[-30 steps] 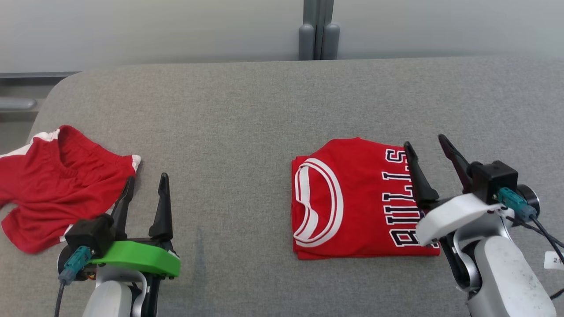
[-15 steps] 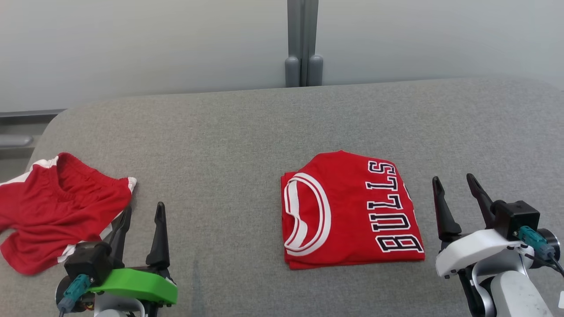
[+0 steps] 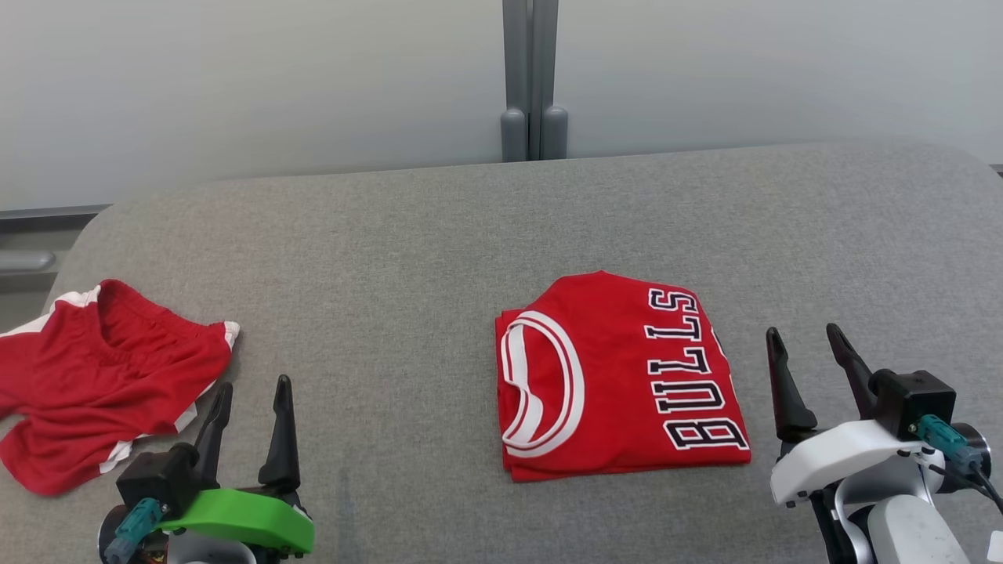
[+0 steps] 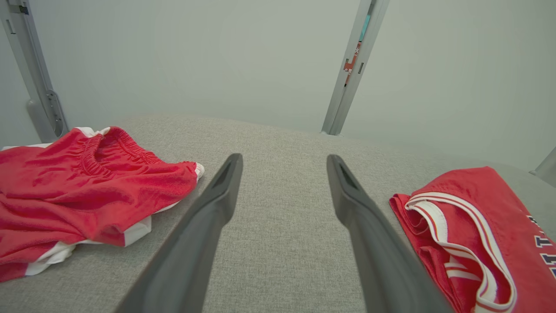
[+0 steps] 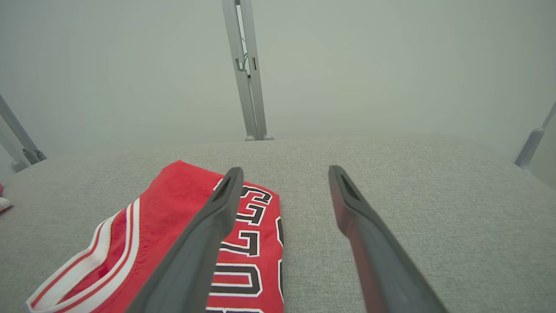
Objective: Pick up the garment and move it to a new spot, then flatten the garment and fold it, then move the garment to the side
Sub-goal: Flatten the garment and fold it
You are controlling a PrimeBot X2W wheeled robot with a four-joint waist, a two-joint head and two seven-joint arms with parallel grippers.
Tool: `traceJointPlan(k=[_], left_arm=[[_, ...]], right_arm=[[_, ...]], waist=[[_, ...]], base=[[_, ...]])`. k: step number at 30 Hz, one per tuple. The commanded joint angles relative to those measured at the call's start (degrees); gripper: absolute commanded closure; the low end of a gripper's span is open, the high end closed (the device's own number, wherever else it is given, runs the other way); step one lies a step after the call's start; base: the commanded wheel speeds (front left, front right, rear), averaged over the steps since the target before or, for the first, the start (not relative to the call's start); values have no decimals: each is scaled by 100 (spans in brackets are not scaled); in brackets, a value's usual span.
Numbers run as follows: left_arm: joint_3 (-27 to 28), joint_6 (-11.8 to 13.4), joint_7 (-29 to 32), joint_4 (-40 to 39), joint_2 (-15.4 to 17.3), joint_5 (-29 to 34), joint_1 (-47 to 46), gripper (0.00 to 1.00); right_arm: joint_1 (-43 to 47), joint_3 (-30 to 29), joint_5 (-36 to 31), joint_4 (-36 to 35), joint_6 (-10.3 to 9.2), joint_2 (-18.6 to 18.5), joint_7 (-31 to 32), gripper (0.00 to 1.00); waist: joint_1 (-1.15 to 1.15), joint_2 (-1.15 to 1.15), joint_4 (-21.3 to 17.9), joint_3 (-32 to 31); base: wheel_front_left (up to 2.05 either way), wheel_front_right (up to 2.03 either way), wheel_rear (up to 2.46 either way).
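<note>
The jersey (image 3: 619,376) lay folded flat on the grey pad (image 3: 392,258), right of centre, just beside the right gripper (image 3: 803,330), which stood wide and held nothing. The left gripper (image 3: 254,384) was likewise wide and unladen, near crumpled shorts (image 3: 102,376). Folding looked done; at most the shift aside was left. Nothing lay between the jersey and the pad's right edge.

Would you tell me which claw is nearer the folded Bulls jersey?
Right. The right claw is just beside the jersey; the left claw is far off, by the red shorts.
</note>
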Motion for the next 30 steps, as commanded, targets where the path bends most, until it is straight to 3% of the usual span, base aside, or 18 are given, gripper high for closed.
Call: traceJointPlan(k=[1, 3, 4, 5, 13, 22, 30], left_arm=[[23, 5, -15, -5, -8, 53, 8, 0], [21, 4, -15, -17, -20, 62, -13, 0], [19, 4, -15, -24, -23, 64, -29, 0], [20, 4, -15, -36, -25, 72, -54, 0], [-53, -2, -15, -157, -24, 95, -439, 0], [-358, -13, -16, -200, -93, 13, -955, 0], [-511, -16, -15, -161, -100, -62, -1098, 0]], right_arm=[[34, 0, -28, -9, -6, 1, 17, 0], [8, 34, -32, 19, -6, 6, 61, 0], [-32, 63, -41, 28, -6, -8, 56, 73], [-99, 138, -49, 52, -6, -37, 86, 100], [-1130, 716, -91, 762, -6, 39, 197, 100], [-2595, 1207, 145, 2622, -7, 150, -110, 100], [-3146, 1444, 343, 3965, -7, 156, -313, 100]], waist=[[0, 0, 15, 18], [0, 0, 34, 43], [0, 0, 46, 59], [0, 0, 59, 89], [0, 0, 230, 604], [0, 0, 835, 1262], [0, 0, 1207, 1419]], base=[[0, 0, 0], [0, 0, 0], [0, 0, 0], [0, 0, 0], [0, 0, 0], [0, 0, 0], [0, 0, 0]])
